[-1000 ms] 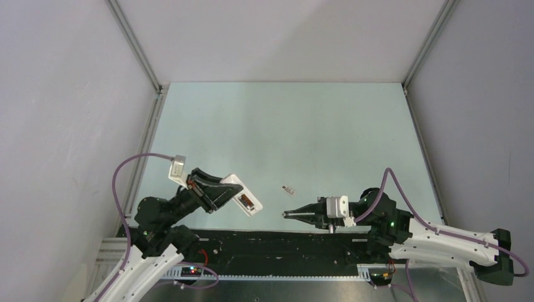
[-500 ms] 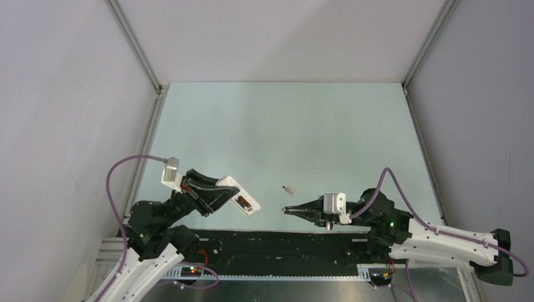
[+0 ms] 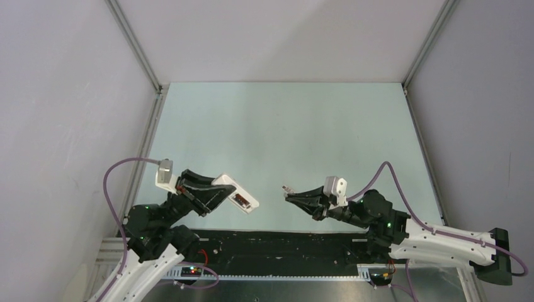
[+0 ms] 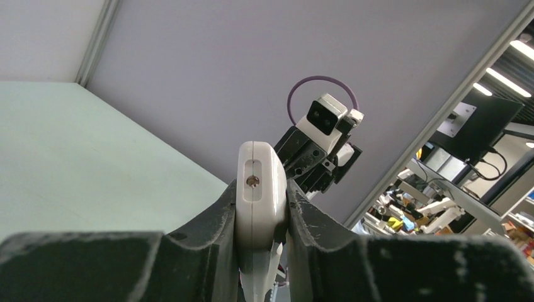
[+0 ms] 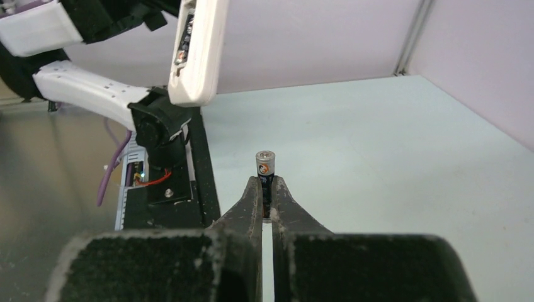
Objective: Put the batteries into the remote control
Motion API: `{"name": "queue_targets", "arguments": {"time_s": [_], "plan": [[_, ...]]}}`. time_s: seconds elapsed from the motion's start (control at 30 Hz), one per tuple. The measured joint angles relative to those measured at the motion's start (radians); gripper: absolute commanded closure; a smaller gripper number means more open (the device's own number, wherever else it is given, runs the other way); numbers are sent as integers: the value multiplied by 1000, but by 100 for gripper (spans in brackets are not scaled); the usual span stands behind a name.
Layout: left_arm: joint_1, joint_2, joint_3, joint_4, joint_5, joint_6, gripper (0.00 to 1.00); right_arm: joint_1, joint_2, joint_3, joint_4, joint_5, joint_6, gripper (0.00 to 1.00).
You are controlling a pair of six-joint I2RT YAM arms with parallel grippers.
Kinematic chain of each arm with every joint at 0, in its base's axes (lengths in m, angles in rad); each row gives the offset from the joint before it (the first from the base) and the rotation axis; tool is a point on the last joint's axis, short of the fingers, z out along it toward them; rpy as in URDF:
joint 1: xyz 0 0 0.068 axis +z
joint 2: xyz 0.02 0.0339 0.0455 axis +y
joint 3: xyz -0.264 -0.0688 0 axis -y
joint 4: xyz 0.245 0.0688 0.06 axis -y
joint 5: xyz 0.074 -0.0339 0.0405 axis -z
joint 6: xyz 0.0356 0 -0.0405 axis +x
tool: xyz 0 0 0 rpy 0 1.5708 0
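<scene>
"Top external view: where's the remote control (image 3: pixel 234 190)?"
"Off the table (image 3: pixel 283 126), at about seven o'clock on it. The left gripper (image 3: pixel 219 194) is clamped on its front and back. It's tipped so the back, with a dark recess, faces up."
"And from the left wrist?"
"The remote stands edge-on between the two dark fingers (image 4: pixel 208 220), pressed from both sides. There's a small screw hole near its top end."
"What about the battery?"
"One battery (image 5: pixel 265 165) is pinched in the right gripper (image 5: pixel 266 189), which is near six o'clock on the table in the top view. From the right wrist the battery stands upright, metal cap on top, its lower half between the closed tips. The remote hangs at eleven o'clock from it, well apart."
"And the second battery?"
"I can't tell. The recess is too small for me to read what's in it."
</scene>
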Motion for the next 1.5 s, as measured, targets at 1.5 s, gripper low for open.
{"name": "queue_targets", "arguments": {"time_s": [1.5], "plan": [[0,69,-37,-270,-209,-64,100,246,508,418,32,401,48,100]]}}
